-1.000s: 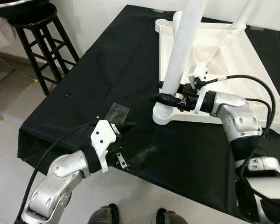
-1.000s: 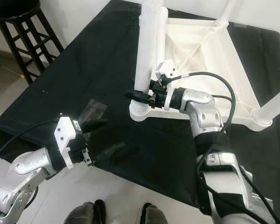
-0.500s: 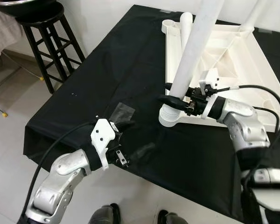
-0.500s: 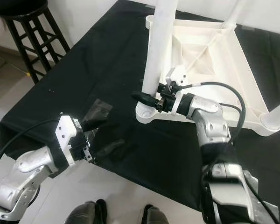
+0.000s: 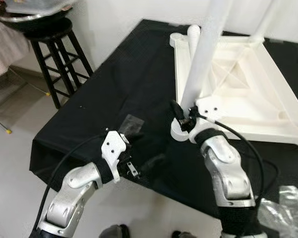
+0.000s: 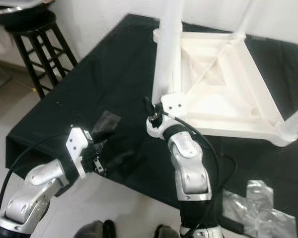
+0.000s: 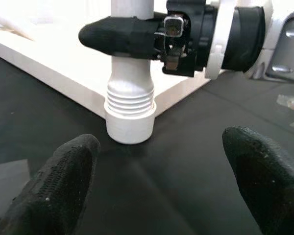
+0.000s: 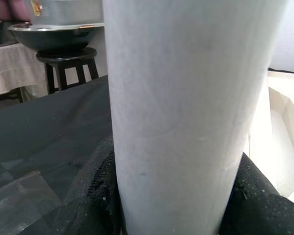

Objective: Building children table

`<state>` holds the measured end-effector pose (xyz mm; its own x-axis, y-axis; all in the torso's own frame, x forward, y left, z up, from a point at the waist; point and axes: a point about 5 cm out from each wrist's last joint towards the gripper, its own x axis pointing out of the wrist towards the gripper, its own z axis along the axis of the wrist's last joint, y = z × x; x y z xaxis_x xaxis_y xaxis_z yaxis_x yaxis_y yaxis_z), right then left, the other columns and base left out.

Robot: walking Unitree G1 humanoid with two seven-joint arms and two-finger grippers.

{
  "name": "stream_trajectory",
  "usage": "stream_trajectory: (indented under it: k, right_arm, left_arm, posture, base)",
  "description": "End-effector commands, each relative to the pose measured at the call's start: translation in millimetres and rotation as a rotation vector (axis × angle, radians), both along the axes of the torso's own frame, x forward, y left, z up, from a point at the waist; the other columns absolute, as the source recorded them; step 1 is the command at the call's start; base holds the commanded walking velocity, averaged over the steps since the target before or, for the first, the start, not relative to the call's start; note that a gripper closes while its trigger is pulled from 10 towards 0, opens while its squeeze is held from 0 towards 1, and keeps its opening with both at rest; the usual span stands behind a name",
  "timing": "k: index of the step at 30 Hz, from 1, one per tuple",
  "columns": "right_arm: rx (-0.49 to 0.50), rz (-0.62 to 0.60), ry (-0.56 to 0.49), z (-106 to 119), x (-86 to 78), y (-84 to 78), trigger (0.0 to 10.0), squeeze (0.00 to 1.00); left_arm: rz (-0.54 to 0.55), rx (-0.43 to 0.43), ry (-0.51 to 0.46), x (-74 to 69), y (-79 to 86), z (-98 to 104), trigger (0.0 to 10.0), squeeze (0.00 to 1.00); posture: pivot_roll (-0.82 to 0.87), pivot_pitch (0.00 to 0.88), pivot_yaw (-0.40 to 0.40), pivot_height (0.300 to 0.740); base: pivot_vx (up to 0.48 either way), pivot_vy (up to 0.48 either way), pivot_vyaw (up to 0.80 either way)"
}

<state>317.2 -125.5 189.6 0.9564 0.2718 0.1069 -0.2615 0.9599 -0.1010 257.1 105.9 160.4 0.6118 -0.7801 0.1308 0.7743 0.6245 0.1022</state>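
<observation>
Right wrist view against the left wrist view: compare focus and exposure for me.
Right wrist view: the white table leg is very close and soft, evenly lit, the stool behind sharper. Left wrist view: the leg's threaded base and the right pincer are crisp, the near black fingers blurred, the white tabletop washed out.

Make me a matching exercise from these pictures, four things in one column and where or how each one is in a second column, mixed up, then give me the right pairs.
Things:
1. right pincer
2. left pincer
3. black stool
4. clear plastic bag

Places or states:
A. open, low over the black cloth, facing the leg's base
B. crumpled on the cloth near the robot's right side
C. on the floor beside the table, a metal bowl on top
D. clamped around the white table leg just above its threaded end

Pairs: 1-D, 2-A, 3-C, 4-B
</observation>
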Motion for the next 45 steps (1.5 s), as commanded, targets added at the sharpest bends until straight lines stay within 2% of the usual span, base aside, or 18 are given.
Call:
stream_trajectory:
  k: [1,2,3,4,6,7,8,9,13,21,22,23,24,26,27,36,41,45]
  right_arm:
    - [-0.039,-0.093,0.105,-20.8,4.3,-16.8,10.0,0.0]
    - [-0.025,-0.082,0.086,-15.9,4.0,-13.8,10.0,0.71]
    - [-0.016,-0.075,0.075,-12.9,3.3,-11.7,10.0,0.71]
    - [0.029,0.143,-0.03,14.9,10.9,-5.1,10.0,1.0]
    - [0.063,0.329,-0.068,34.1,13.9,-1.7,10.0,1.0]
    - [0.063,0.329,-0.068,34.1,13.9,-1.7,10.0,1.0]
    - [0.0,0.388,-0.076,38.5,14.8,-5.6,10.0,0.13]
    - [-0.108,0.501,-0.078,46.0,16.4,-14.4,10.0,0.0]
    - [-0.211,0.635,-0.047,52.4,21.7,-29.7,10.0,0.0]
    - [-0.26,0.68,-0.005,62.4,39.2,-44.8,10.0,0.0]
    - [-0.244,0.69,0.0,67.2,43.2,-47.9,10.0,0.0]
    - [-0.244,0.69,0.0,67.2,43.2,-47.9,10.0,0.0]
    - [-0.211,0.717,0.01,71.1,46.1,-50.0,7.2,0.0]
    - [-0.211,0.717,0.01,71.1,46.1,-50.0,7.2,0.0]
    - [-0.178,0.743,0.018,73.1,49.1,-52.9,0.0,0.0]
    - [-0.129,0.837,0.079,60.7,54.3,-62.0,0.0,0.0]
    - [-0.064,0.785,0.063,49.3,49.2,-71.1,0.0,0.0]
    - [-0.049,0.687,0.067,29.6,39.8,-64.9,0.0,0.0]
  left_arm:
    - [0.035,0.005,0.008,0.5,3.7,-4.4,10.0,0.0]
    - [0.04,0.003,0.007,1.0,3.7,-4.8,10.0,0.0]
    - [0.041,0.003,0.006,1.3,3.7,-5.0,10.0,0.0]
    - [0.031,0.01,0.002,1.5,2.9,-4.9,10.0,0.0]
    - [0.024,0.016,0.0,1.5,2.6,-5.4,10.0,0.0]
    - [0.024,0.016,0.0,1.5,2.6,-5.4,10.0,0.0]
    - [0.02,0.015,0.0,1.6,1.9,-5.4,10.0,0.0]
    - [0.012,0.015,-0.001,1.9,0.6,-5.3,10.0,0.0]
    - [0.007,0.013,-0.005,2.4,-0.8,-5.6,10.0,0.0]
    - [0.012,0.006,-0.009,2.9,-1.9,-6.0,10.0,0.0]
    - [0.013,0.005,-0.01,2.6,-2.3,-6.1,7.1,0.0]
    - [0.013,0.005,-0.01,2.6,-2.3,-6.1,7.1,0.0]
    - [0.009,0.001,-0.008,2.1,-2.4,-6.2,0.0,0.0]
    - [0.009,0.001,-0.008,2.1,-2.4,-6.2,0.0,0.0]
    - [0.005,-0.001,-0.007,1.7,-2.5,-6.1,0.0,0.0]
    - [-0.018,0.005,-0.011,0.3,-3.2,-6.2,0.0,0.0]
    - [-0.042,0.05,-0.018,-0.8,-4.8,-7.9,0.0,0.0]
    - [-0.048,0.069,-0.019,-1.1,-3.7,-8.9,0.0,0.0]
  posture:
    - [0.06,0.175,0.0,0.74]
    - [0.06,0.175,0.0,0.74]
    - [0.06,0.176,0.001,0.74]
    - [0.07,0.176,0.012,0.74]
    - [0.07,0.175,0.014,0.74]
    - [0.07,0.175,0.014,0.74]
    - [0.07,0.175,0.011,0.74]
    - [0.07,0.176,0.006,0.74]
    - [0.07,0.176,0.003,0.74]
    - [0.09,0.179,-0.007,0.74]
    - [0.09,0.182,-0.007,0.74]
    - [0.09,0.182,-0.007,0.74]
    - [0.1,0.183,-0.008,0.74]
    - [0.1,0.183,-0.008,0.74]
    - [0.1,0.185,-0.009,0.74]
    - [0.1,0.19,-0.006,0.74]
    - [0.1,0.192,0.003,0.74]
    - [0.09,0.199,0.008,0.74]
  base:
    - [0.0,0.0,0.0]
    - [0.0,0.0,0.0]
    - [0.0,0.0,0.0]
    - [0.0,0.0,0.0]
    - [0.0,0.0,0.0]
    - [0.0,0.0,0.0]
    - [0.0,0.0,0.0]
    - [0.0,0.0,0.0]
    - [0.0,0.0,0.0]
    - [0.0,0.0,0.0]
    - [0.0,0.0,0.0]
    - [0.0,0.0,0.0]
    - [0.0,0.0,0.0]
    - [0.0,0.0,0.0]
    - [0.0,0.0,0.0]
    - [0.0,0.0,0.0]
    - [0.0,0.0,0.0]
    - [0.0,0.0,0.0]
